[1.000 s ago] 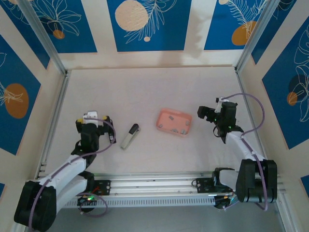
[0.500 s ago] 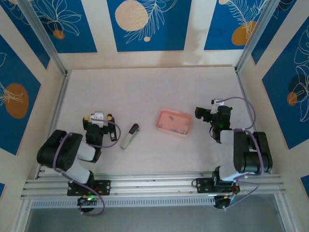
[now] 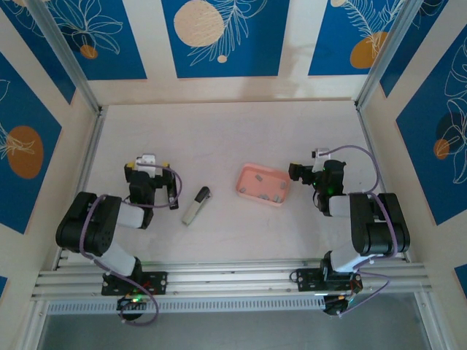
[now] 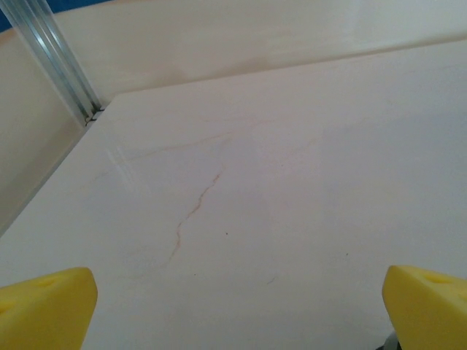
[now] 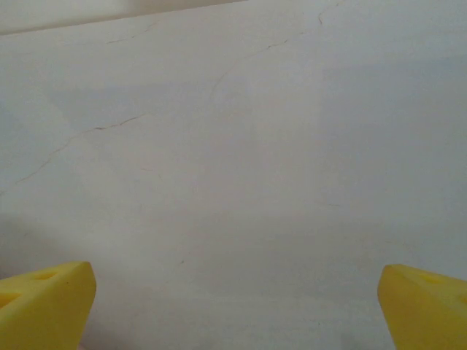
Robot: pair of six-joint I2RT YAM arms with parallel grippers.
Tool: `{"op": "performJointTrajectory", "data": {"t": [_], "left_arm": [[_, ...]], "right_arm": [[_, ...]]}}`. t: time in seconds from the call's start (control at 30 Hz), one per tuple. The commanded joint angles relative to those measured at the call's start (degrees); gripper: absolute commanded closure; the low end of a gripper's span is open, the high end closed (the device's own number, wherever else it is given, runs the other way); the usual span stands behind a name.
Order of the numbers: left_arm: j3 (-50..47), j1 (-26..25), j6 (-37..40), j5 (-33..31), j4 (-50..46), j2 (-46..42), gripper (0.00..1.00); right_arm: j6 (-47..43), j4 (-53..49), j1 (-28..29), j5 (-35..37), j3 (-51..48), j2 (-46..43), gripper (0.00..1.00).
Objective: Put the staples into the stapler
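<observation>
One stapler (image 3: 196, 205) lies on the surface, long axis diagonal, black end toward the far-right corner, white end near-left. Left tool (image 4: 235, 310) and right tool (image 5: 233, 302) are spread wide.

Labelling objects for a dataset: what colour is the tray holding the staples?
The tray is pink, clearest in the top external view.

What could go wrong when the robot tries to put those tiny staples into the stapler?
The staples are tiny grey strips lying loose in the pink tray. The right gripper, open beside the tray, might pinch several at once or snap a strip. The stapler looks shut and lies loose on the table, so the open left gripper could shove it away instead of opening it.
</observation>
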Motion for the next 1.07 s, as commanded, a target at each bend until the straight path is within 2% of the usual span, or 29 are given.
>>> {"op": "performJointTrajectory", "data": {"t": [0.0, 0.77, 1.03], "left_arm": [[0.52, 0.78, -1.24, 0.88, -2.79, -0.65, 0.0], [0.44, 0.74, -1.15, 0.92, -2.74, -0.63, 0.0], [1.32, 2.58, -3.18, 1.95, -5.13, -1.09, 0.0]], "right_arm": [[-1.33, 2.06, 0.07, -0.63, 0.55, -0.1, 0.01], [-1.28, 2.07, 0.05, -0.63, 0.48, -0.12, 0.01], [-1.31, 2.05, 0.07, -0.63, 0.48, -0.08, 0.01]]}}
